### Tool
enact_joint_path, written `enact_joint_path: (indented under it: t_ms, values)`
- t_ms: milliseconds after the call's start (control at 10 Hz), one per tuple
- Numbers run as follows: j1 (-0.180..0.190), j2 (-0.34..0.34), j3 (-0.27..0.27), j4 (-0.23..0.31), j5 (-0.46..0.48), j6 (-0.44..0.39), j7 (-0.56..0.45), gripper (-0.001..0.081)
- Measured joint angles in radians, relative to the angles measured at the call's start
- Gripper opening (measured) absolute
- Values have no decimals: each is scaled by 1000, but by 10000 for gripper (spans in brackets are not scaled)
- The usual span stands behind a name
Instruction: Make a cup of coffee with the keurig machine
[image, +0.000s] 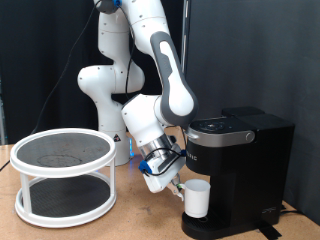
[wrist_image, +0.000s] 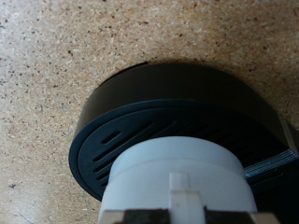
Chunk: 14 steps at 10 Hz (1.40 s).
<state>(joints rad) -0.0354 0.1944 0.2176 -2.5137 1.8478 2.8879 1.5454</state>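
1. The cup (image: 196, 198) sits on the drip tray (wrist_image: 140, 131) of the keurig machine (image: 245, 170), near the worktop's (image: 120, 225) right edge in the exterior view.
2. The pincer (image: 172, 184) appears clenched on the cup's handle, though its fingers are partly hidden.
3. A round white rack (image: 65, 175) stands towards the worktop's left edge.

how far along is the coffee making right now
Done: the cup sits over the drip tray of the keurig machine, whose lid looks shut. In hand: the gripper is at the cup's side, the cup's handle between its fingers. Left: no coffee visibly poured; a pod isn't visible.
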Motion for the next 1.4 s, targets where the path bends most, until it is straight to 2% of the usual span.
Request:
enact_joint_path:
  t_ms: [200, 300, 500, 600, 700, 800, 900, 1000, 1200, 1400]
  values:
    - [1, 8, 2, 12, 34, 15, -30, 4]
    - [0, 10, 2, 15, 35, 21, -31, 90]
    - [0, 10, 2, 15, 31, 28, -28, 417]
    - [-3, 9, 1, 11, 12, 28, -20, 417]
    - [-10, 5, 0, 4, -36, 20, 7, 600]
    - [-21, -3, -2, -12, -113, -3, 55, 600]
    - [-32, -8, -5, -43, -189, -36, 95, 695]
    - [-40, -11, -8, -75, -241, -66, 111, 727]
    - [-48, -18, -8, -120, -248, -93, 91, 727]
    - [-48, -19, -8, -145, -182, -106, 13, 734]
